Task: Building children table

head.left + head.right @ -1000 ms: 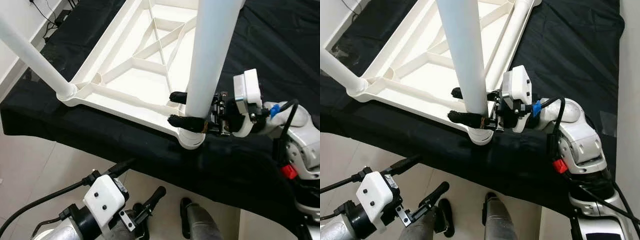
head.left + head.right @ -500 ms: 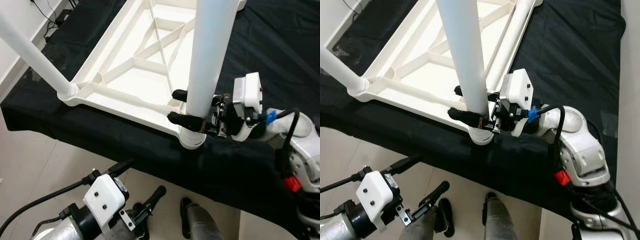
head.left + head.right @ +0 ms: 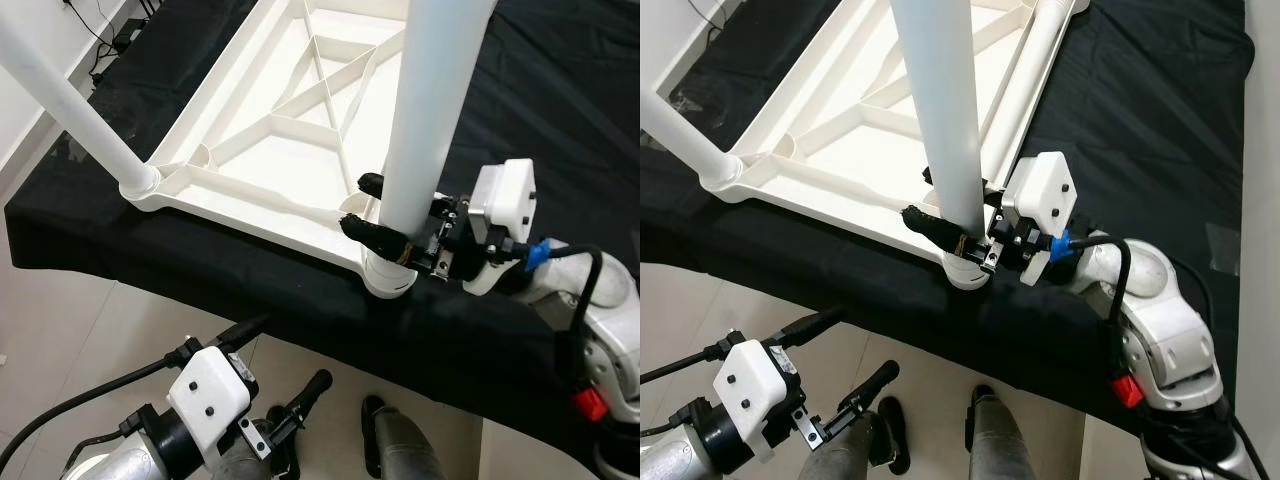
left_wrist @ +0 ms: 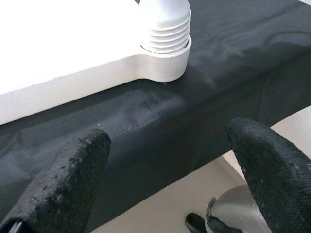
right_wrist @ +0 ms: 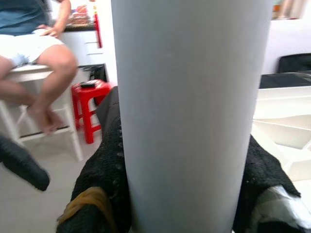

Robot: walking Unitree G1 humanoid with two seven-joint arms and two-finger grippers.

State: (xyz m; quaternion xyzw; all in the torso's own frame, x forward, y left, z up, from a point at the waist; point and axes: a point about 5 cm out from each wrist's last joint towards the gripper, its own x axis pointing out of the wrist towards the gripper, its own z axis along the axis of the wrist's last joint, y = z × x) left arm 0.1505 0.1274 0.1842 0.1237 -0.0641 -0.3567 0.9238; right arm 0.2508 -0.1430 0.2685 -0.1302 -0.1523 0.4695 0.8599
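Since a second ago: right end effector [image 3: 385, 215] rolled at the wrist, leg [image 3: 428, 110] now tilted slightly. Clamped around the leg just above the corner socket [image 3: 388, 278]. Tabletop [image 3: 270, 130] upside down on the black-draped table [image 3: 560, 90], that socket right at the near edge. Left end effector [image 4: 165, 170] idle below the edge, fingers apart. Risks, as judged: cross-threading from the tilt; slipping on smooth plastic; dragging the tabletop off the edge.

right tool [image 3: 372, 207] at same height, wrist rotated
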